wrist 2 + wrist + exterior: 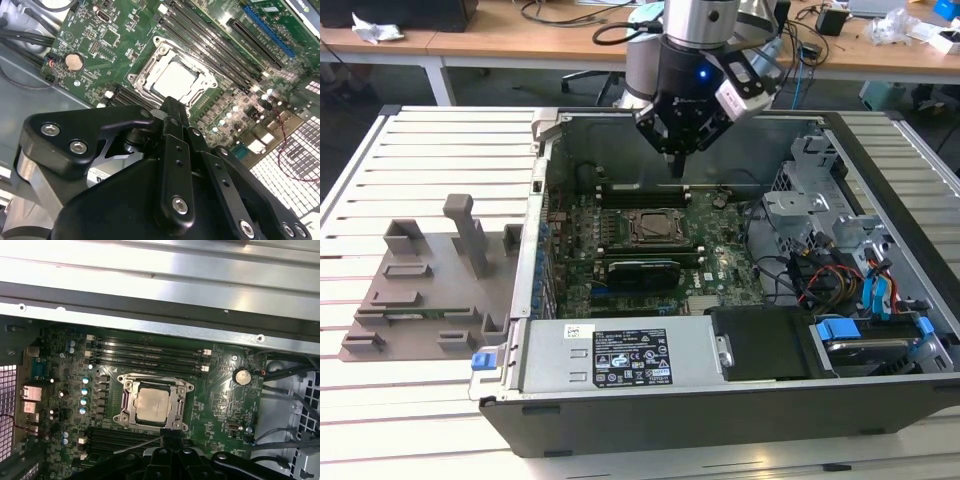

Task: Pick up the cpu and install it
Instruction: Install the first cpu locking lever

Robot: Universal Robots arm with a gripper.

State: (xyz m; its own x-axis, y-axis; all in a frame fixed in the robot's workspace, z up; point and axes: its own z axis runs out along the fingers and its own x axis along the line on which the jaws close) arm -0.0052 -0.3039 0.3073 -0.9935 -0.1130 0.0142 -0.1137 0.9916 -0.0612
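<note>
The cpu [650, 228] is a pale silver square lying flat inside the dark socket frame [651, 212] on the green motherboard [720, 250], within the open computer case [740, 410]. In both wrist views the cpu [176, 80] [151, 405] sits within the frame. My gripper [677, 168] hangs above the board, a little toward the case's back wall from the socket. Its black fingers [171, 106] are shut together with nothing between them, and the tip [171, 432] hovers beside the socket's edge.
A grey slotted fixture [430, 280] stands on the slatted table at the exterior view's left. Inside the case are a black card [642, 270], a labelled power supply [620, 360], and drive bays with cables and blue tabs [850, 270]. Desks with cables lie behind.
</note>
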